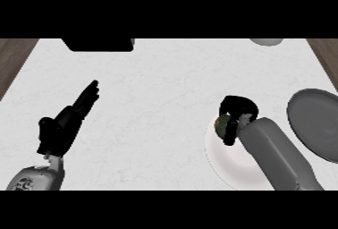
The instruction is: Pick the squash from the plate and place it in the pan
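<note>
- The small green-and-tan squash (224,125) sat at the far rim of the round white plate (221,157), mostly hidden. Whether it rested on the plate or was already lifted off could not be told.
- The black right hand (238,107) was curled round the squash, fingers over the top and thumb down its near side, so it was holding it. Judged as the grasp step, since a wrap like that suits a rounded thing.
- The right grey forearm lay across the plate from its near-right side, which put the hand over the far rim where the squash was.
- The plate held nothing else that showed; the forearm covered part of it.
- The dark grey round pan (318,127) sat just right of the plate, cut by the view's edge, and nothing showed inside it. Judged a short sideways carry from the plate.
- The black left hand (65,125) rested well left of the plate, fingers straight and up, holding nothing.
- A black boxy object (99,44) sat far beyond the plate to its left, and a pale grey rounded object (267,41) lay far beyond the plate; neither could be identified.
- All of it stood on the white speckled counter (158,89).
</note>
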`<state>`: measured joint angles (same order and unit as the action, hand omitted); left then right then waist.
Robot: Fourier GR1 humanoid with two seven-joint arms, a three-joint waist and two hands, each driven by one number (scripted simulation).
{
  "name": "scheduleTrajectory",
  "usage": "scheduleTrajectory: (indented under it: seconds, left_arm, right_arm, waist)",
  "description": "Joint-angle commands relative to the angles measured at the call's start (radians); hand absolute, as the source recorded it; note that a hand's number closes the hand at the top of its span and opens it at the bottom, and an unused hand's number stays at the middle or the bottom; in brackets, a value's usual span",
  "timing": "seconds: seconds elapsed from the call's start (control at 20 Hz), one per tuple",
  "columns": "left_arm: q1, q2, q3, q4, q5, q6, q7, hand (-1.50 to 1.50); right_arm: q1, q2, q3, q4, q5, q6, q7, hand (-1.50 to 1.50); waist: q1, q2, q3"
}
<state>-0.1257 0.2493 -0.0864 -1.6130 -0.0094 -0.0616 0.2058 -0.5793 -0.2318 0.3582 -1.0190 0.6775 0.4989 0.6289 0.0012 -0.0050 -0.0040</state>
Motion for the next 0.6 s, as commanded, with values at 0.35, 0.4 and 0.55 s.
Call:
scheduleTrajectory:
  seconds: [0.35,0.4,0.55]
  left_arm:
    - [0.032,0.001,0.034,-0.022,0.008,0.007,0.030,0.00]
    - [0.041,0.011,0.046,-0.020,0.008,0.008,0.029,0.00]
    - [0.064,0.014,0.038,-0.014,0.002,-0.005,-0.004,0.00]
  right_arm:
    - [0.234,0.085,0.087,-0.494,0.231,-0.400,0.216,1.50]
    - [0.262,0.067,0.121,-0.556,0.278,-0.427,0.224,1.50]
    - [0.261,0.007,0.160,-0.722,0.419,-0.474,0.294,1.50]
  waist:
    - [-0.080,-0.030,0.004]
    - [-0.082,-0.032,0.003]
    - [-0.068,-0.025,0.002]
